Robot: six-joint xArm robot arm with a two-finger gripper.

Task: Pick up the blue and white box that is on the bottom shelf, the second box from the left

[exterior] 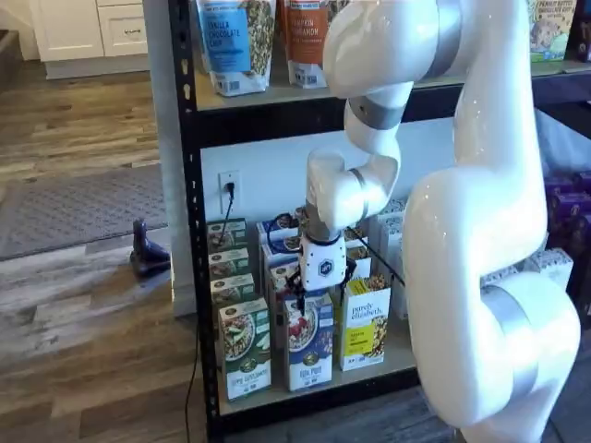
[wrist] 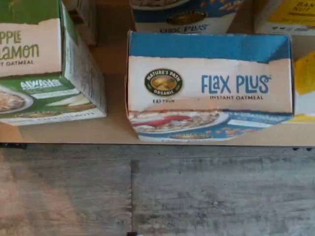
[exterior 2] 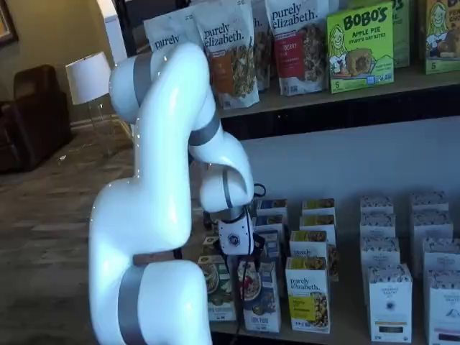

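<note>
The blue and white box stands upright on the bottom shelf, seen from above in the wrist view with "Flax Plus" lettering. In both shelf views it stands at the front of its row, between a green carton and a yellow one. My gripper hangs just above the box's top, its black fingers spread to either side of the top edge. It also shows in a shelf view. The fingers are open and hold nothing.
A green-and-white carton stands close on one side and a yellow carton on the other. More blue cartons stand behind. White boxes fill the shelf further right. Wood floor lies in front.
</note>
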